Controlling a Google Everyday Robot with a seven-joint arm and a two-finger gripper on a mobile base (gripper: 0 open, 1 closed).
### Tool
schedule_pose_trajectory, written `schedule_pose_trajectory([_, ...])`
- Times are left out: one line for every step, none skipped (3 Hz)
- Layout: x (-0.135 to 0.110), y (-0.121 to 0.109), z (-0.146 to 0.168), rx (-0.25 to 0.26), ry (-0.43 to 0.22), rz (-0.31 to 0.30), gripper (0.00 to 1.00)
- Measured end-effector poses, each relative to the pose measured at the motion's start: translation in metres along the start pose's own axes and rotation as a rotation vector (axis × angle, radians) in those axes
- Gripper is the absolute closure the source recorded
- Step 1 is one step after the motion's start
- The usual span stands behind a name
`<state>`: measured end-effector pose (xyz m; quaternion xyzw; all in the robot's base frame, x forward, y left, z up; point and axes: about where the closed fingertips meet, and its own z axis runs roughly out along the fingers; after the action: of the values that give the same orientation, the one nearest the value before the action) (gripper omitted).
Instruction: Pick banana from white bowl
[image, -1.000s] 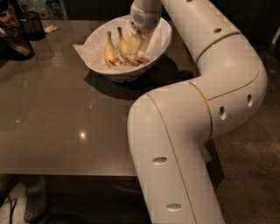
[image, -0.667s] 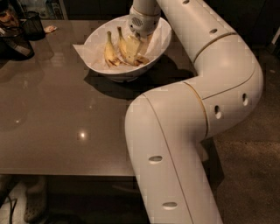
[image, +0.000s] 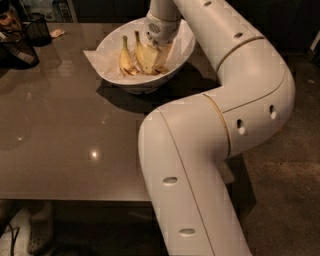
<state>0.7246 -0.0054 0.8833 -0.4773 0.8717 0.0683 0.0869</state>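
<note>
Nothing is lifted yet: the banana (image: 140, 52) lies in the white bowl (image: 131, 85) under the gripper (image: 154, 50), whose grip I cannot tell.

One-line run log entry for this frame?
step: grasp approach | gripper: inside white bowl, beside banana | banana: lying in bowl, not lifted

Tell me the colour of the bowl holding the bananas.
The bowl is glossy white; the camera view shows it best. The gripper is down inside it.
</note>
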Motion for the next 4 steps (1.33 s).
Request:
schedule_pose_trajectory([0.004,-0.001,0.000,0.000,0.008,0.004,0.50])
schedule_pose_trajectory([0.008,-0.003,-0.002,0.003,0.014,0.010,0.50])
schedule_pose_trajectory([0.016,-0.009,-0.012,0.024,0.014,0.029,0.49])
schedule_pose_trajectory([0.025,-0.016,-0.018,0.040,0.014,0.052,0.49])
